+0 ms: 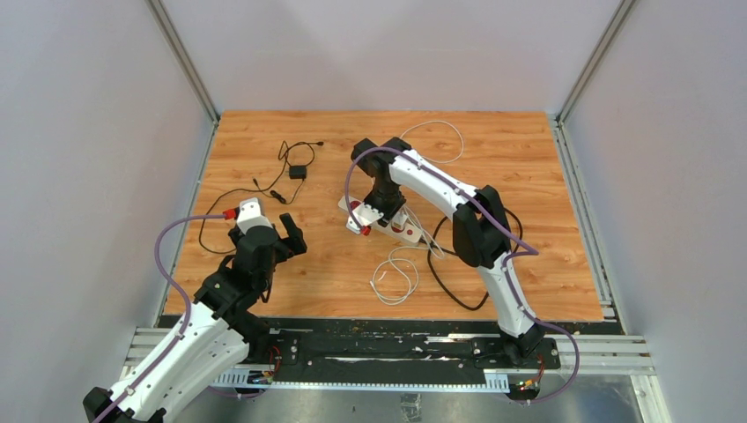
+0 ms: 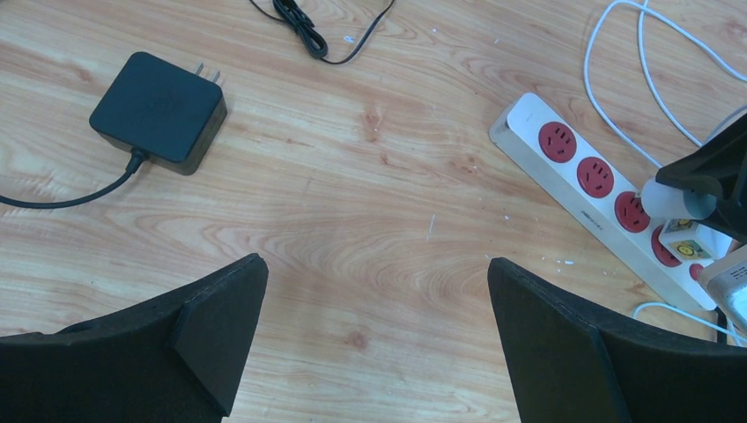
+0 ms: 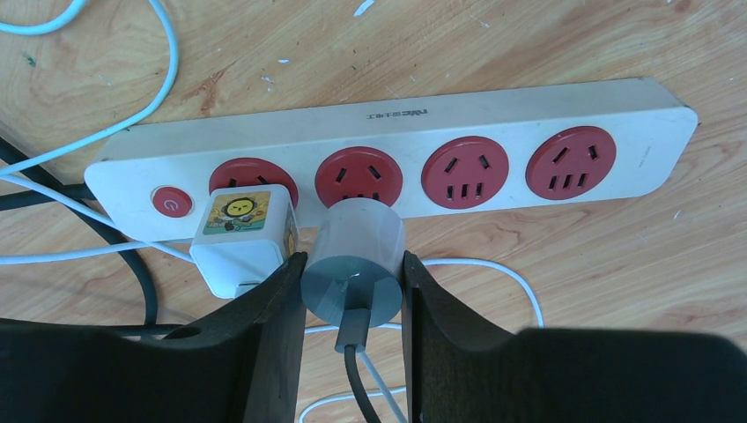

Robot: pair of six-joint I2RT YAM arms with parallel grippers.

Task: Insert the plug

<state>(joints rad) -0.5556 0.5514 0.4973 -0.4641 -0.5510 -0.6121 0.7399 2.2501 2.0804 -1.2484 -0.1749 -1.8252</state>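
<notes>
**A:** Plug (image 3: 355, 251): where is it?

**B:** It's grey and round, pinched between the right gripper's (image 3: 352, 264) fingers. It sits over the white power strip (image 3: 493, 115) near the middle of the table (image 1: 564, 176), at the second red socket from the switch and just beside a white charger (image 3: 245, 233).

**A:** Is it seated?

**B:** I cannot tell, because its body hides the prongs.

**A:** And the left gripper (image 2: 377, 269)?

**B:** Its jaws are spread wide and hold nothing, above bare wood left of the strip. A black adapter (image 2: 159, 107) lies beyond it, on the far left.
</notes>
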